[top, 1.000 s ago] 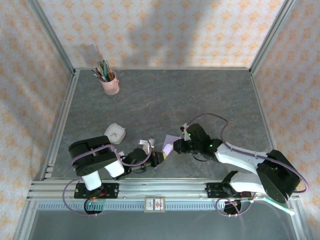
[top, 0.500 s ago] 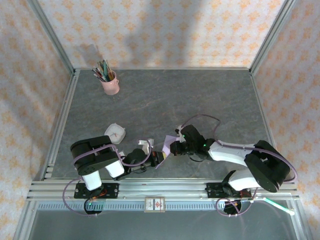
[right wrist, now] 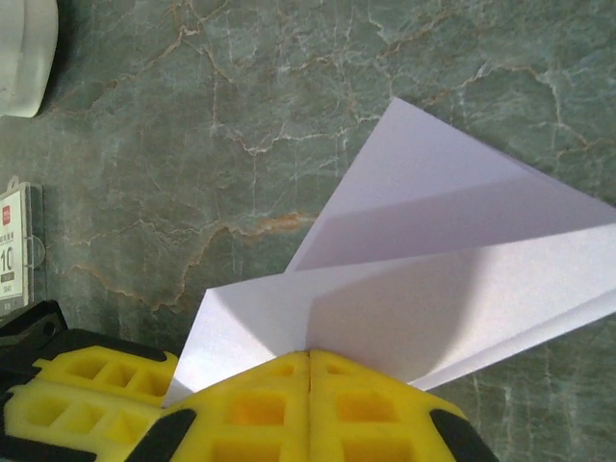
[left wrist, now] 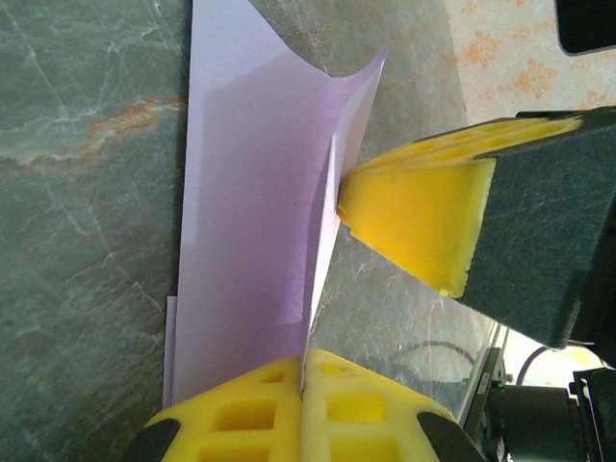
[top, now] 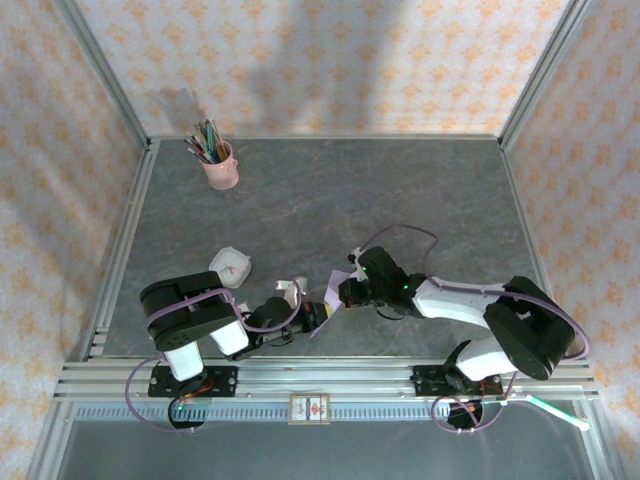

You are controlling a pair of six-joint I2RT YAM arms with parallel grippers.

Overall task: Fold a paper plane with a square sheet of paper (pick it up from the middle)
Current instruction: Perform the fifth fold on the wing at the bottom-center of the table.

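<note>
Lavender paper plane (right wrist: 452,279), part-folded, is pinched in the closed jaws of left gripper (left wrist: 303,373) and right gripper (right wrist: 310,371).

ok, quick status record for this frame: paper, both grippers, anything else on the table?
paper: lavender paper, partly folded, creased, pointed at one end
fold status: not yet a slim dart
left gripper: shut on the paper's edge
right gripper: shut on the paper
gripper spacing: close together, near edge of the table
other items: pink cup of pens at far left corner; small white dish left of the paper
</note>
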